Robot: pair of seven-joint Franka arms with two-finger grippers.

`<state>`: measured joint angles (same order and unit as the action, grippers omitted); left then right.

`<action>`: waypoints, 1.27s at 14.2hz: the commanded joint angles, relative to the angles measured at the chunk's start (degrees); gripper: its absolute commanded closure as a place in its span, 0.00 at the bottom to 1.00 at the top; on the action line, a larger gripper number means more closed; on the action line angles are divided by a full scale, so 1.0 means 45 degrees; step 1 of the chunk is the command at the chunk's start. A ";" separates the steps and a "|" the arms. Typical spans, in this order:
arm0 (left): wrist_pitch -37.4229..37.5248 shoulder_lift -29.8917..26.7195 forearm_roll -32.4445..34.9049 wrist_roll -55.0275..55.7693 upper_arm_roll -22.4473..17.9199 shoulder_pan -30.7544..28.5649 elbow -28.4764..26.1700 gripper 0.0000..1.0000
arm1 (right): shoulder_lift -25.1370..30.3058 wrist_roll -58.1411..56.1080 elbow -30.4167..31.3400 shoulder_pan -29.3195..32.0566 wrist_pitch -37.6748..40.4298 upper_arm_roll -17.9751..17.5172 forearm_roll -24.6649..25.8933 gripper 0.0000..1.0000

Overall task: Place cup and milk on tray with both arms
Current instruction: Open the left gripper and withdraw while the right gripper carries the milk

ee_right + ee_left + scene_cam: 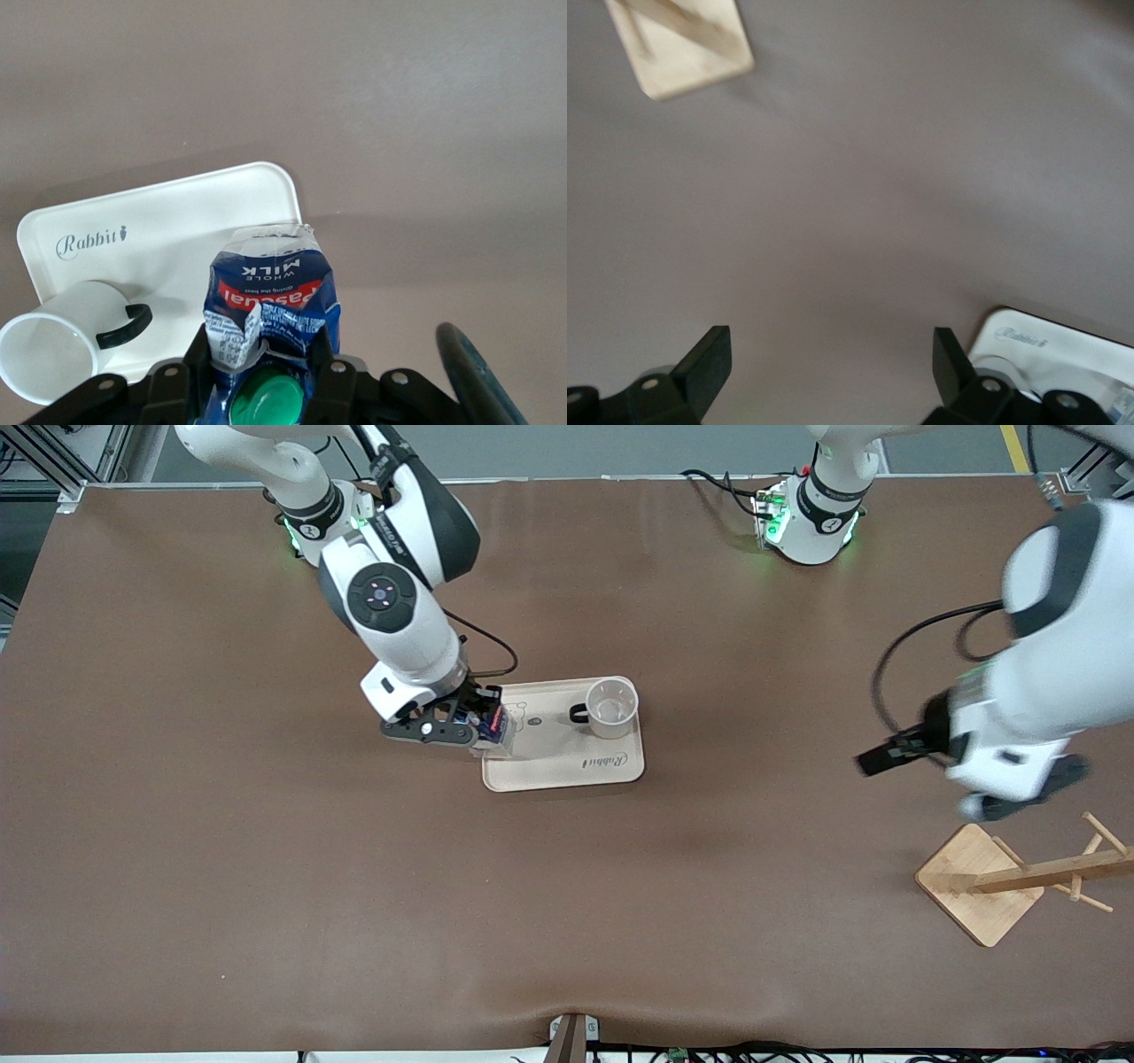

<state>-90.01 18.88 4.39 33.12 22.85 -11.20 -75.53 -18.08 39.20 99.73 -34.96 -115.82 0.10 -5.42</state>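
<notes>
The cream tray (567, 766) (177, 217) (1067, 341) lies mid-table. The white cup (611, 707) (58, 345) stands upright on the tray's end toward the left arm, its black handle turned toward the right arm's end. My right gripper (483, 728) (263, 345) is shut on the dark-blue milk (498, 728) (270, 288) just below its green cap. It holds the carton upright over the tray's edge at the right arm's end. I cannot tell whether the carton touches the tray. My left gripper (970, 779) (833, 363) hangs open over bare table, between the tray and the wooden rack, holding nothing.
A wooden rack on a square base (979, 881) (682, 49) stands toward the left arm's end, nearer to the front camera than the tray. Brown cloth covers the whole table. A cable trails from the right arm's wrist just above the tray.
</notes>
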 commanded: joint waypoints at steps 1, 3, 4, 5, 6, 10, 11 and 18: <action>0.0196 -0.0795 0.0177 -0.1651 0.0098 -0.1062 -0.0345 0.00 | -0.0239 0.0196 -0.0385 -0.0297 0.0074 0.0153 -0.0027 1.00; 0.0605 -0.1243 0.0158 -0.2396 0.0098 -0.1338 -0.0326 0.00 | -0.0375 0.0177 -0.0365 -0.0532 0.0074 0.0173 -0.0027 1.00; 0.0878 -0.1400 0.0157 -0.2650 0.0079 -0.1416 -0.0306 0.00 | -0.0454 0.0196 -0.0346 -0.0687 0.0074 0.0173 -0.0007 1.00; 0.0978 -0.1518 0.0215 -0.2769 0.0059 -0.1436 -0.0287 0.00 | -0.0551 0.0196 -0.0345 -0.0786 0.0074 0.0173 0.0012 1.00; 0.0998 -0.1887 0.0409 -0.2828 0.0040 -0.1514 -0.0287 0.00 | -0.0610 0.0196 -0.0345 -0.0806 0.0054 0.0173 0.0032 1.00; 0.1095 -0.2514 0.1017 -0.3256 0.0060 -0.1515 -0.0325 0.00 | -0.0767 0.0177 -0.0384 -0.1021 -0.0414 0.0153 0.0032 0.01; 0.1115 -0.2999 0.0862 -0.3761 0.0021 -0.1495 -0.0442 0.00 | -0.0786 0.0177 -0.0385 -0.1098 -0.0415 0.0153 -0.0026 0.00; 0.1116 -0.4819 -0.0682 -0.6599 -0.3904 0.1139 -0.2628 0.00 | -0.0728 0.0119 -0.1142 -0.0943 -0.0259 0.0153 -0.0066 0.00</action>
<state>-84.36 0.85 2.69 4.13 7.87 -8.70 -82.62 -20.89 39.28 98.30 -39.10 -117.83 0.38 -5.41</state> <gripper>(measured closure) 0.000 0.000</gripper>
